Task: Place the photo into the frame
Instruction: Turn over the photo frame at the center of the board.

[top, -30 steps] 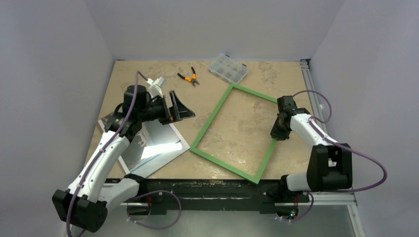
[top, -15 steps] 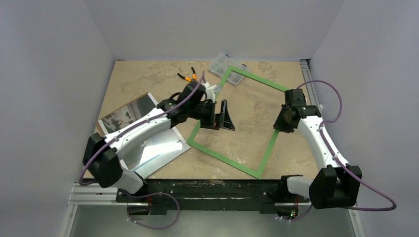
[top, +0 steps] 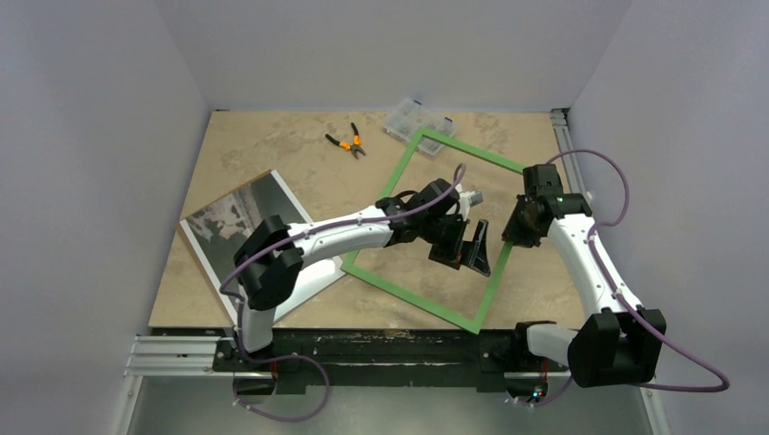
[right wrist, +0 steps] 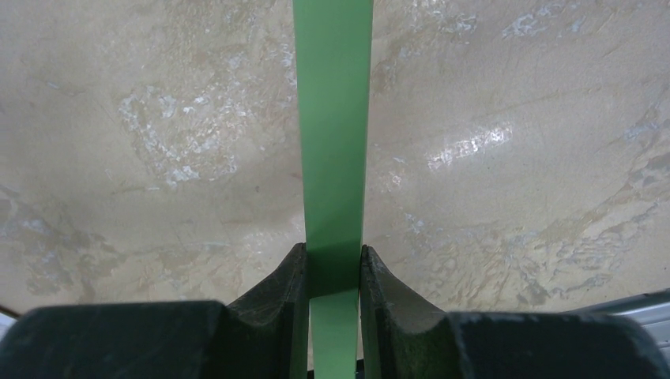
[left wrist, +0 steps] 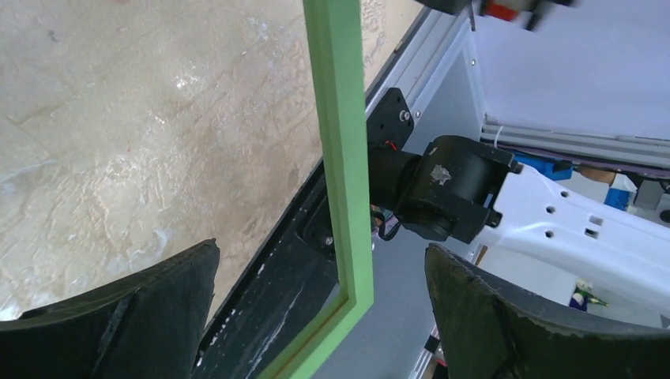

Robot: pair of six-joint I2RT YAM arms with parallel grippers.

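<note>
While the frame [top: 410,299] has its green right-hand rail pinched between the narrowly closed fingers of the right gripper [right wrist: 333,260], the rest of it stretches away to that gripper's left over the table [top: 272,149]. The left gripper [top: 472,254] hovers inside the frame's opening, just left of the right gripper, jaws spread wide and holding nothing. In its wrist view the frame's near corner runs between its fingers without touching them. The photo [top: 238,210] lies flat, picture side up, well to the left of the left gripper, beneath that arm's elbow. Beyond both grippers sit orange-handled pliers [top: 347,142] and a clear parts box [top: 413,120], which the frame's far corner overlaps.
</note>
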